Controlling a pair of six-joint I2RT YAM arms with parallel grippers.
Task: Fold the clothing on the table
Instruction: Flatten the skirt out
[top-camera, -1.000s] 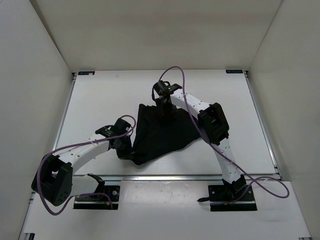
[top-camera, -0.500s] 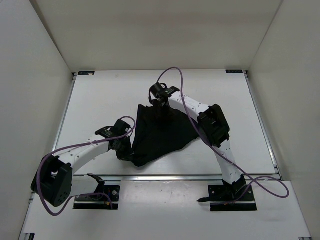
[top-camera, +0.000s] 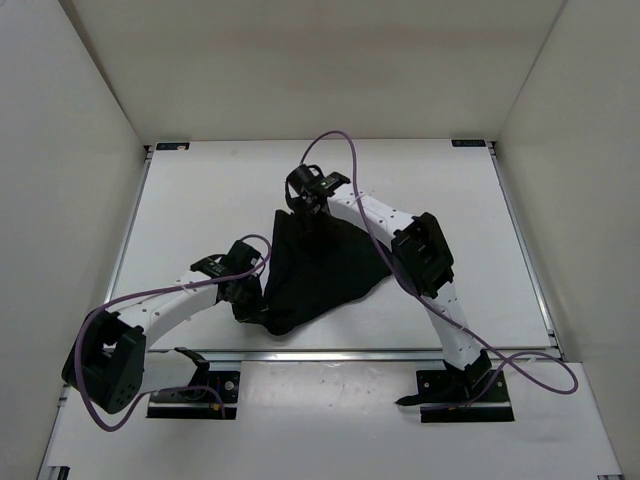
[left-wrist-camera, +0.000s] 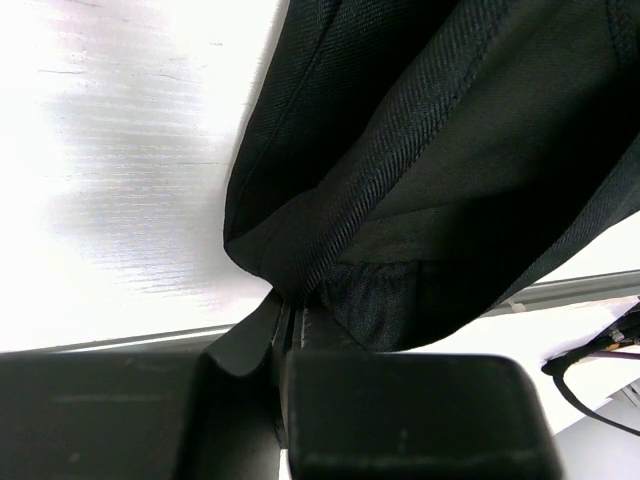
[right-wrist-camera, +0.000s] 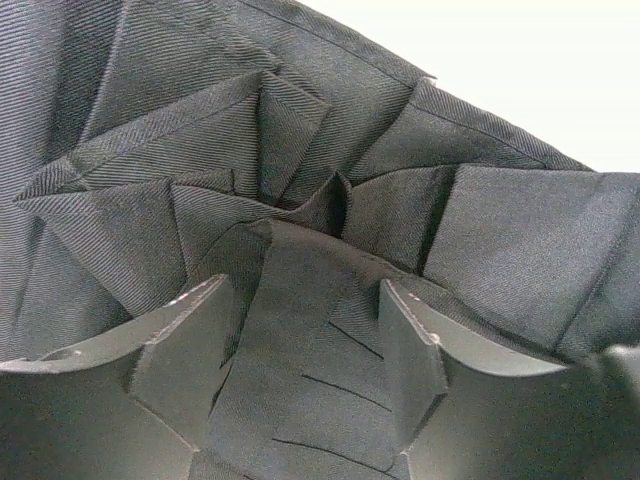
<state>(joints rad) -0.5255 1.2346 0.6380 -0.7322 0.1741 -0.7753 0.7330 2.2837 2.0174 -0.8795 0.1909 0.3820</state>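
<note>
While the left gripper pinches the near-left corner of the black ribbed fabric garment on the white matte table, the right gripper sits jaws apart, directly over the bunched pleats at its far corner.

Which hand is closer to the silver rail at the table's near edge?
Left. The left hand pinches the clothing at its end nearest the rail; the right hand is open over its far end.

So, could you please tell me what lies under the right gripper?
Under the right gripper lies the black clothing, bunched into folds, with the gripper standing open over it. The table beneath that spot is covered by the fabric.
</note>
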